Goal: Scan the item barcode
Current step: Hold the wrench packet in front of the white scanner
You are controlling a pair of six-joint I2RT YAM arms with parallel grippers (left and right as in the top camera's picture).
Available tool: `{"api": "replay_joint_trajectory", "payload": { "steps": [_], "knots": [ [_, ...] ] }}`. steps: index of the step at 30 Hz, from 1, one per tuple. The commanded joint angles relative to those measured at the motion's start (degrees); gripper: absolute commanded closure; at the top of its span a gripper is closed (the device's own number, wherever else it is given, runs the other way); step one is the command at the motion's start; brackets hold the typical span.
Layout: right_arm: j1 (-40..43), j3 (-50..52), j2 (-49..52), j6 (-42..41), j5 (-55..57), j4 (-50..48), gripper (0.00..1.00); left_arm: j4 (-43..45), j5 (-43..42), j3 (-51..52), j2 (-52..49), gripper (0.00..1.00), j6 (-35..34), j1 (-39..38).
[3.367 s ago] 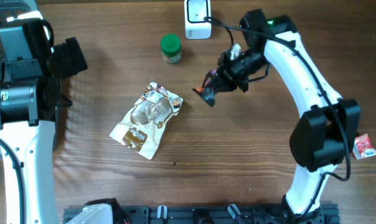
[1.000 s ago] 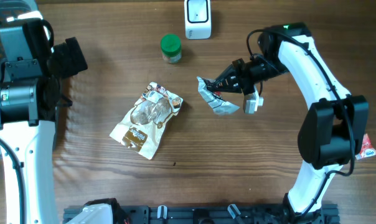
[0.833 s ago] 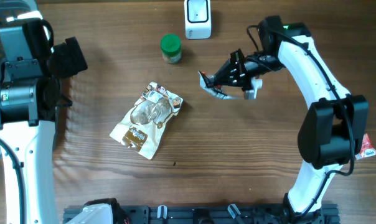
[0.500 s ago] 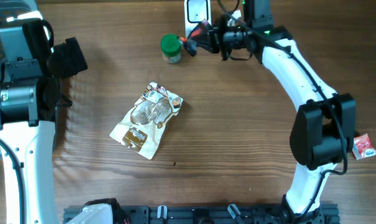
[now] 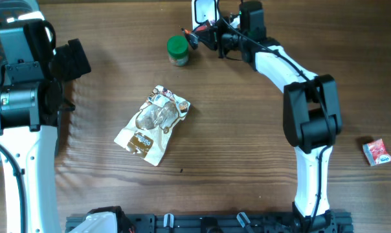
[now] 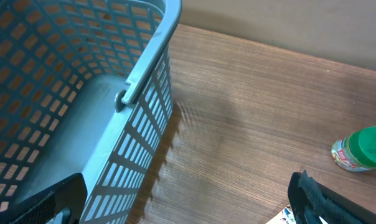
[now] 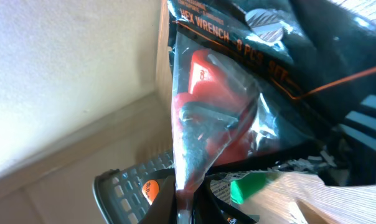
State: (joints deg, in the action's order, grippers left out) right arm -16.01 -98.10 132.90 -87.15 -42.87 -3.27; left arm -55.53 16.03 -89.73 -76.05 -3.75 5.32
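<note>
The hex wrench packet (image 7: 220, 115) is pinched in the right gripper (image 5: 206, 37), whose jaws are pressed together on it at the far edge of the table (image 5: 247, 162). In the right wrist view the packet fills most of the frame: a clear plastic sleeve with a black printed header reading "HEX WRENCH" and a red holder with dark keys inside. It hangs tilted rather than flat. In the overhead view only a small dark and red part of it shows at the gripper's tip. The white scanner (image 5: 205, 11) stands just beyond that gripper, close to the held packet; whether the two touch cannot be told. The green-lidded jar (image 5: 177, 50) sits upright just beside the gripper's tip, on the side away from the right arm's base. The snack bag (image 5: 153, 124) lies flat on the wood well apart from the right gripper, toward the near edge. The small red packet (image 5: 377, 152) lies far from both grippers, near the right arm's side of the table. The left gripper (image 5: 69, 61) is well apart from all this with its jaws spread wide and nothing between them. The left wrist view shows it beside the blue-grey basket (image 6: 82, 93), with the jar ahead of it.
</note>
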Motion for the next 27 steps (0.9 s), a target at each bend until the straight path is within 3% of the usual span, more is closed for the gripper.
{"api": "replay_joint_trajectory", "payload": {
  "steps": [1, 10, 16, 27],
  "knots": [
    [-1.27, -6.84, 3.21, -6.56, 2.21, -1.22, 0.95, 0.15, 0.33, -0.33, 0.63, 0.0, 0.28, 0.37],
    [-1.79, -9.6, 5.79, -13.44, 10.34, -1.25, 0.95, 0.15, 0.33, -0.35, 0.63, 0.0, 0.31, 0.37],
    [-1.86, -9.77, 9.73, -19.23, 9.64, -8.74, 0.95, 0.13, 0.33, -0.33, 0.63, 0.0, 0.28, 0.37],
    [-1.4, -17.46, 7.69, -16.61, 0.85, -9.53, 0.95, 0.13, 0.33, -0.33, 0.63, 0.0, 0.31, 0.37]
  ]
}}
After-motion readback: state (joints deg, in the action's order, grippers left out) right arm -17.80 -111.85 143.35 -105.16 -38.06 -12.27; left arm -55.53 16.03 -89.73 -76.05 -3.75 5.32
